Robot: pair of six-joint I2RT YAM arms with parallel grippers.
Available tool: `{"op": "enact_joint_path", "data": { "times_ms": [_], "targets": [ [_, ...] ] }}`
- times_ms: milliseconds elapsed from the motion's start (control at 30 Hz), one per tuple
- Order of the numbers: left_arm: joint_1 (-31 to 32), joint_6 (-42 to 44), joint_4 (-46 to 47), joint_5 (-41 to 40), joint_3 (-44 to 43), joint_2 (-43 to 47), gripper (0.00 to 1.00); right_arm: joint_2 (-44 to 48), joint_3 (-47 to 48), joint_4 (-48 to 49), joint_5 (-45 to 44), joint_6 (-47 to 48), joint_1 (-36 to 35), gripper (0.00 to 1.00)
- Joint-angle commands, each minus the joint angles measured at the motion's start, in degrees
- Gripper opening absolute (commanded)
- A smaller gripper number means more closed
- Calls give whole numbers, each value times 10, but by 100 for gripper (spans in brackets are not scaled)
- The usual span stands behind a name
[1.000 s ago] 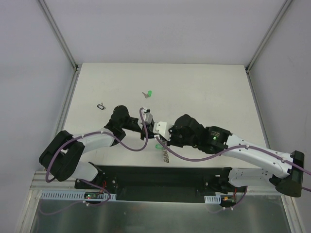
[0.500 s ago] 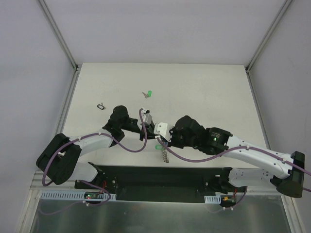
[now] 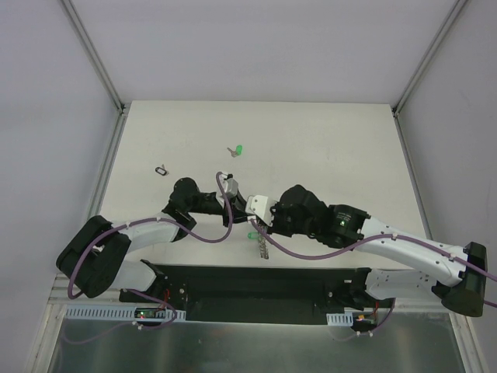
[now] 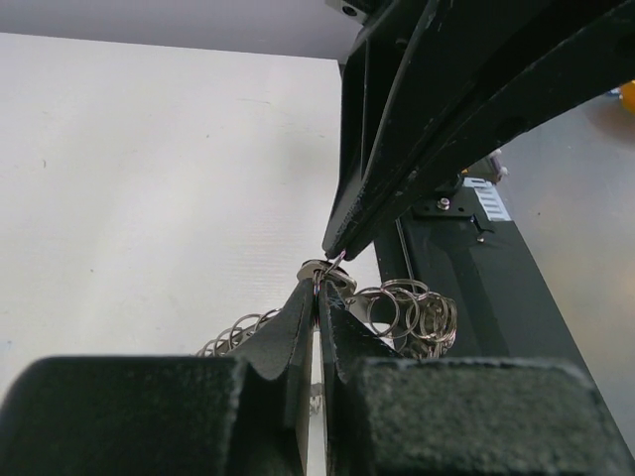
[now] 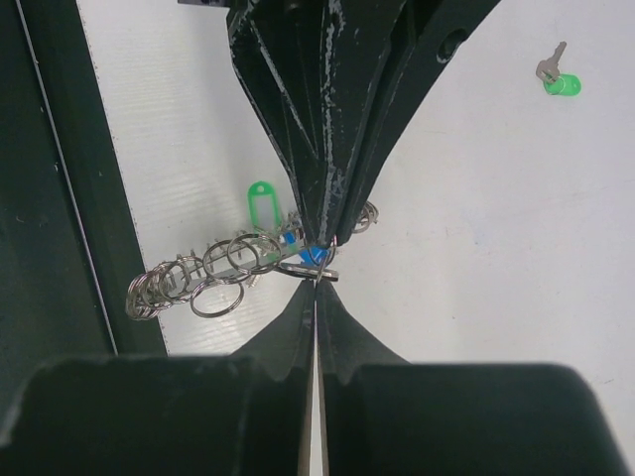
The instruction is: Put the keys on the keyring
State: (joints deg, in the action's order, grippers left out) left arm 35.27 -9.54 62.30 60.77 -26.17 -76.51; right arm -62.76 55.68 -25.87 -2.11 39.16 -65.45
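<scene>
In the middle of the table my two grippers meet tip to tip. My left gripper (image 4: pixel 319 278) is shut, and a thin metal loop (image 5: pixel 313 256) with a flat silver piece sits at its fingertips. My right gripper (image 5: pixel 317 282) is shut on a thin wire loop of the keyring (image 5: pixel 198 278). The keyring's coil of small silver rings (image 4: pixel 407 309) trails off below both tips and lies near the table's front edge (image 3: pixel 264 247). A green-headed key (image 3: pixel 239 150) lies apart, farther back on the table, and also shows in the right wrist view (image 5: pixel 561 83).
A green plastic tag (image 5: pixel 259 206) lies beside the coil. A small black loop (image 3: pixel 161 169) rests at the left of the table. The black base rail (image 3: pixel 256 284) runs just in front of the keyring. White walls enclose the table.
The left arm's elbow and wrist have shifted a little left and nearer. Both grippers stay shut at the same meeting point, and the keyring and green key have not moved.
</scene>
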Motion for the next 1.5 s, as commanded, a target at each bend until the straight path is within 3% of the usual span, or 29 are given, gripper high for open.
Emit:
{"op": "enact_joint_path", "data": {
  "times_ms": [0,367,800,1000,1167,1400,1467],
  "targets": [
    [0,-42,110,-50,5,29,0,-8,0,-1,13,-9,-4,1],
    [16,-66,136,-101,14,28,0,-37,12,15,-14,5,-16,1],
    [17,-79,232,-186,64,21,0,-18,3,36,-77,-3,-16,1],
    [15,-62,202,-236,72,56,36,-16,9,40,-101,-4,-14,1],
    [14,-21,48,-324,73,158,65,-17,14,41,-116,-3,-7,1],
    [14,-22,-190,-529,53,297,99,-34,36,40,-123,0,13,1],
    [14,-57,-262,-605,44,328,99,-41,43,40,-125,-1,17,1]
  ]
}}
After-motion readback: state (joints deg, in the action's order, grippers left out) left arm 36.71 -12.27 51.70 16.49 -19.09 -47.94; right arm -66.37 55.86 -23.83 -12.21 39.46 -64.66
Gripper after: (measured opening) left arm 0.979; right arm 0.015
